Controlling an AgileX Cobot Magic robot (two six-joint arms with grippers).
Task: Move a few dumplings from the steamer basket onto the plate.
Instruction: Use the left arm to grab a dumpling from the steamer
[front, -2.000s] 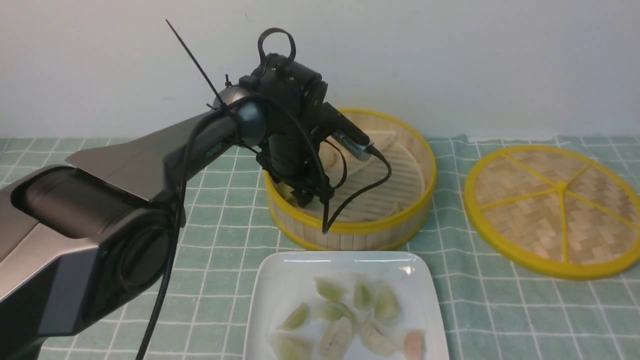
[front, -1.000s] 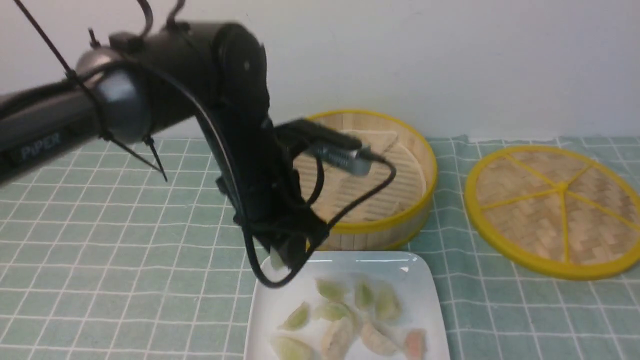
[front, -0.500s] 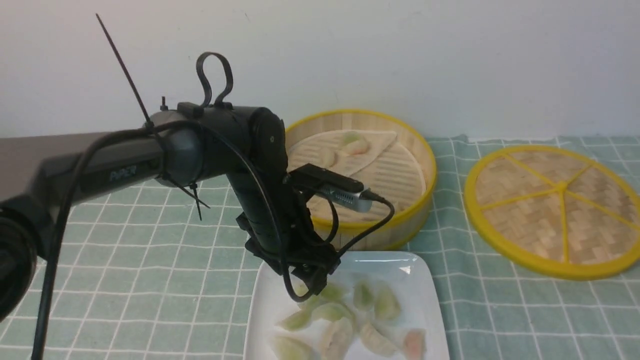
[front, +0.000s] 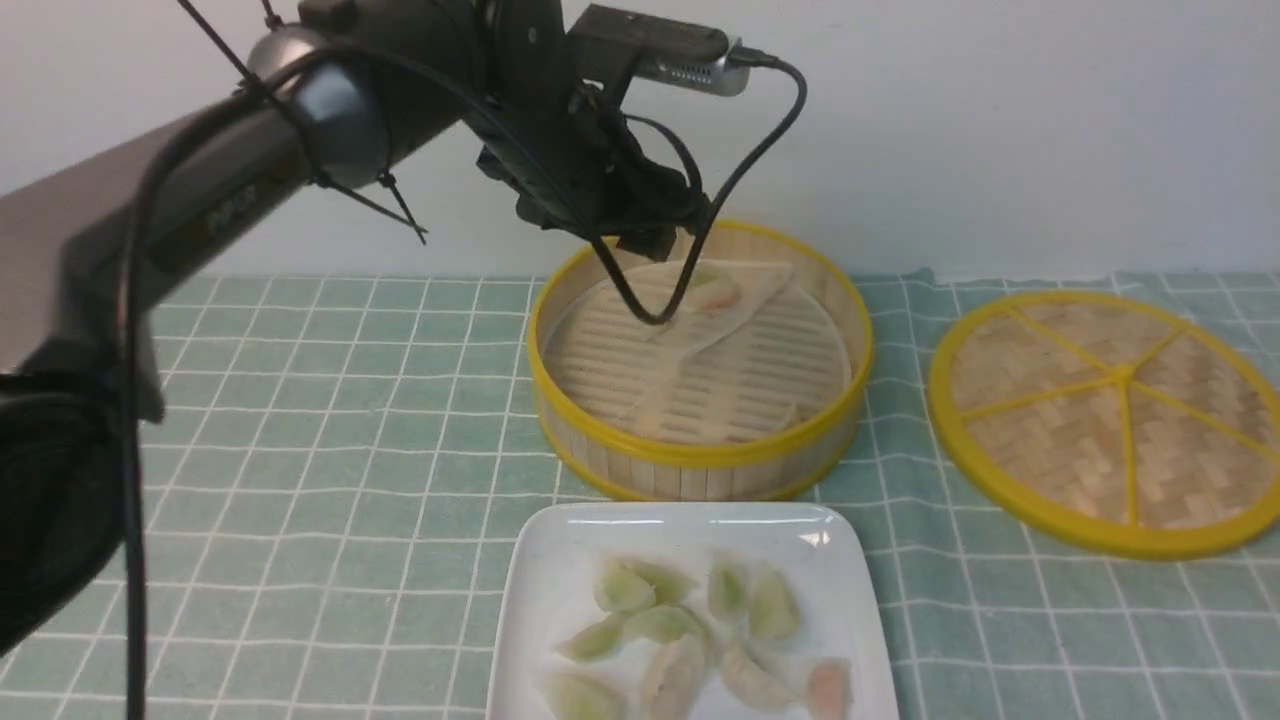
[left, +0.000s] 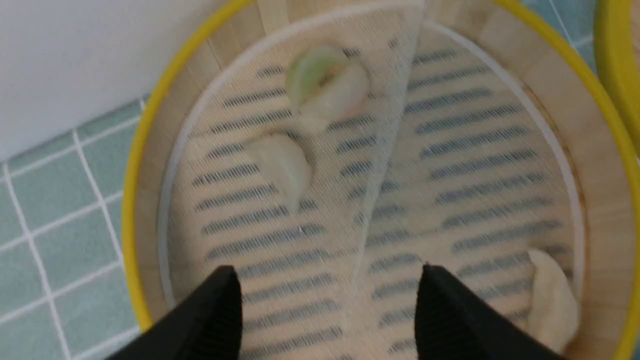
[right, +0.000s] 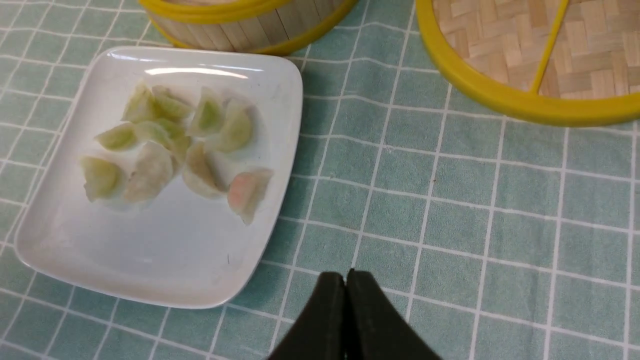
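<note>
Glossy, smooth white finish on the plate (front: 540, 560); pale, matt bamboo slats with yellow rims on the steamer basket (front: 700, 475) behind the plate; rough woven bamboo on the disc (front: 1060, 440) beside the steamer basket; checked green cloth (front: 320, 500) around the plate.

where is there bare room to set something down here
Bare patches: the tablecloth left of the steamer basket and plate; the cloth right of the plate, nearer than the woven lid. Crowded: the plate's dumpling cluster, and above the basket, where the left gripper hovers.
</note>
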